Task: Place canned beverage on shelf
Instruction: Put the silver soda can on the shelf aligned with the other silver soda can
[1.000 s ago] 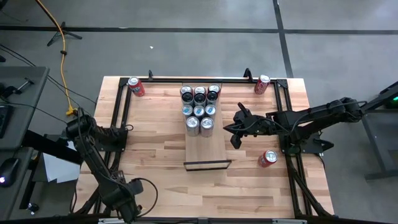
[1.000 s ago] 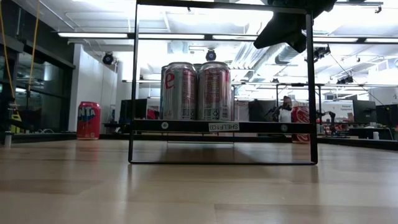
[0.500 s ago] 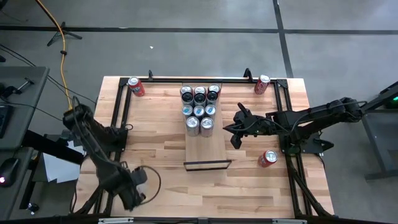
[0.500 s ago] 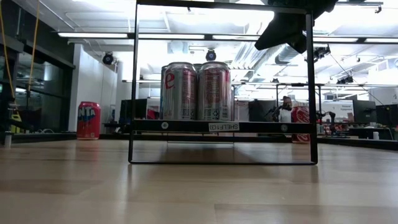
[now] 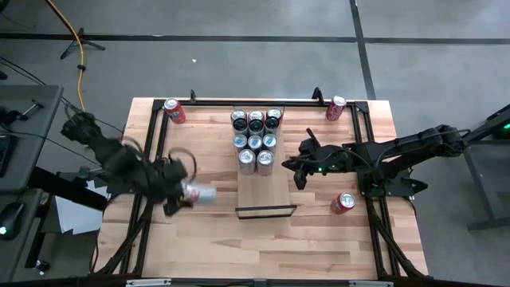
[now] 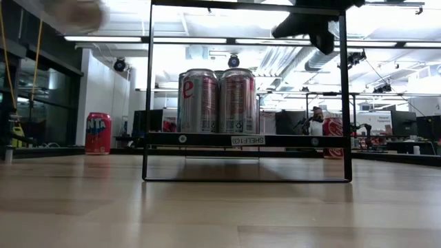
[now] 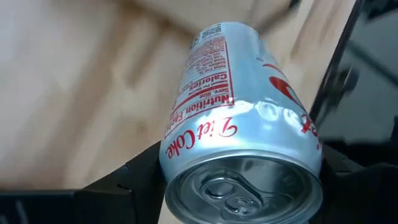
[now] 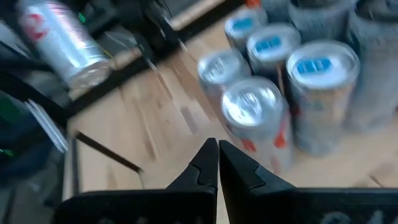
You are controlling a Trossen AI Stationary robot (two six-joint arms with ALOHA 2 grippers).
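My left gripper point(image 5: 182, 196) is shut on a silver Diet Coke can point(image 5: 201, 194), above the table to the left of the shelf; the can fills the left wrist view point(image 7: 242, 124) and shows blurred in the low view point(image 6: 72, 12). The shelf point(image 5: 264, 191) is a narrow pale board with black end rails. Several cans point(image 5: 256, 140) stand upright on its far half. My right gripper point(image 5: 298, 177) is shut and empty, raised just right of the shelf; it also shows in its wrist view point(image 8: 217, 160) and the low view point(image 6: 310, 24). My left gripper pinches the can's side wall near its top end point(image 7: 186, 155) between the two fingers, one finger point(image 7: 127, 183) on each side. The fingers point mostly downward and lie across the can. The can lies on its side, top toward the wrist, clear of the table.
Red cans lie at the far left corner point(image 5: 174, 112), the far right corner point(image 5: 336, 108) and right of the shelf nearer the front point(image 5: 343, 202). Black frame rails point(image 5: 155, 151) run along the table's sides. The shelf's near half is bare board.
My left arm has swung from the table's near left corner up and toward the far edge and the shelf, bringing the silver can with it. The can now hangs on its side left of the shelf.
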